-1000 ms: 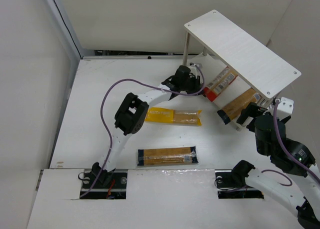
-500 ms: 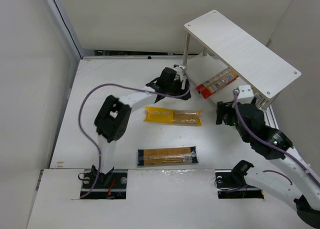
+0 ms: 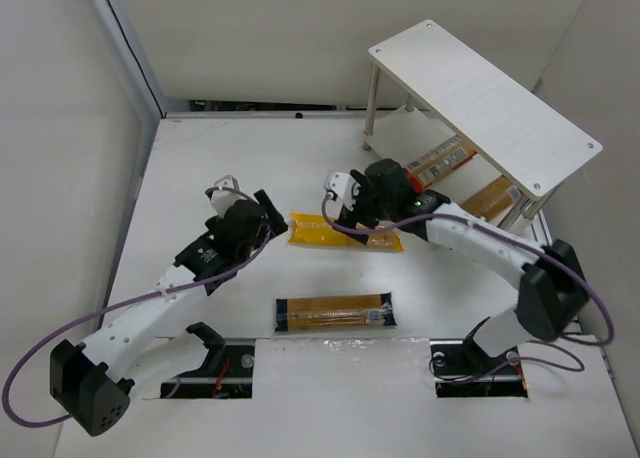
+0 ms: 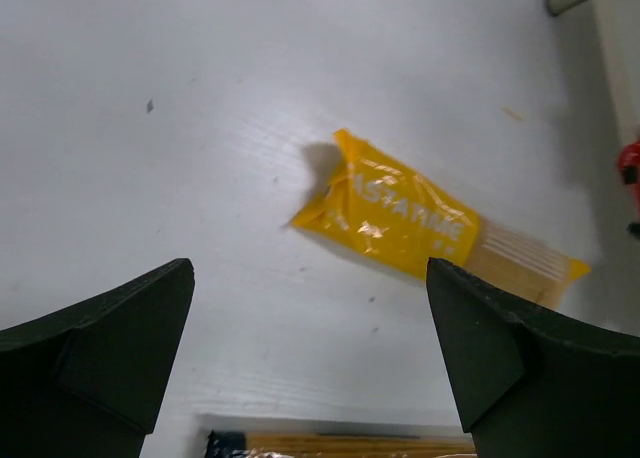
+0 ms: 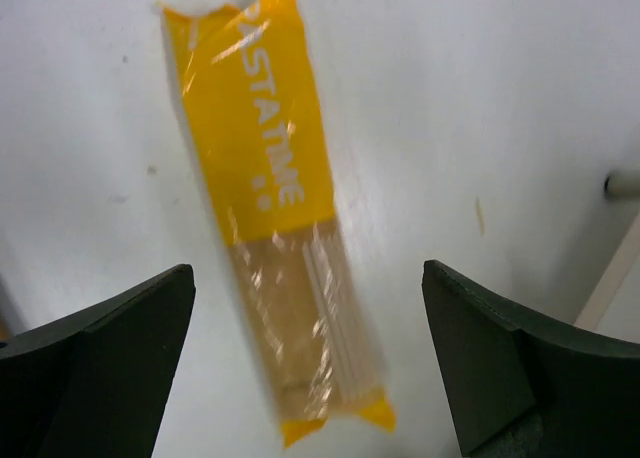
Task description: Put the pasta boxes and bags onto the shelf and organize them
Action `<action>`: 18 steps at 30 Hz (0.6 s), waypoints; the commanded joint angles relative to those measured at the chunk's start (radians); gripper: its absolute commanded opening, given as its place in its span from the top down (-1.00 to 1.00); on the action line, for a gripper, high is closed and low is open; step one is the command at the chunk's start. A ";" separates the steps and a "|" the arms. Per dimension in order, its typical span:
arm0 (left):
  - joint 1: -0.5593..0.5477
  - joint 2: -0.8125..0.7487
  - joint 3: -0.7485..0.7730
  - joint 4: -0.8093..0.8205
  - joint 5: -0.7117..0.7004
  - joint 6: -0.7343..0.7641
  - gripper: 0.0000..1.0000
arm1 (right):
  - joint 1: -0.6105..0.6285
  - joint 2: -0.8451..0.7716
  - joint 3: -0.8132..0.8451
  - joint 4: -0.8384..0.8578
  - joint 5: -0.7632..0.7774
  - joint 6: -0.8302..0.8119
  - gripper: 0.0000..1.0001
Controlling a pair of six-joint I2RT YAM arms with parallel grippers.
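White tabletop [image 3: 200, 158] fills my view. Upper right stands the two-tier pale wood shelf [image 3: 480, 88], with a red-ended spaghetti pack [image 3: 440, 161] on its lower board. A navy-ended spaghetti pack [image 3: 335, 312] lies lower centre and a yellow spaghetti bag [image 3: 315, 230] mid-frame. Right jaws gape empty over the bag; left jaws gape empty near its left end.
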 commanded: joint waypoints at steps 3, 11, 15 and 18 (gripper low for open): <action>-0.033 -0.123 -0.044 -0.156 -0.066 -0.143 -1.00 | -0.017 0.275 0.251 -0.083 -0.181 -0.267 -1.00; -0.033 -0.181 -0.083 -0.138 -0.045 -0.124 -1.00 | -0.029 0.482 0.348 -0.178 -0.196 -0.263 -1.00; -0.033 -0.181 -0.083 -0.128 -0.045 -0.115 -1.00 | -0.029 0.492 0.284 -0.169 -0.208 -0.209 -1.00; -0.033 -0.181 -0.083 -0.119 -0.035 -0.106 -1.00 | -0.029 0.492 0.244 -0.155 -0.187 -0.157 -1.00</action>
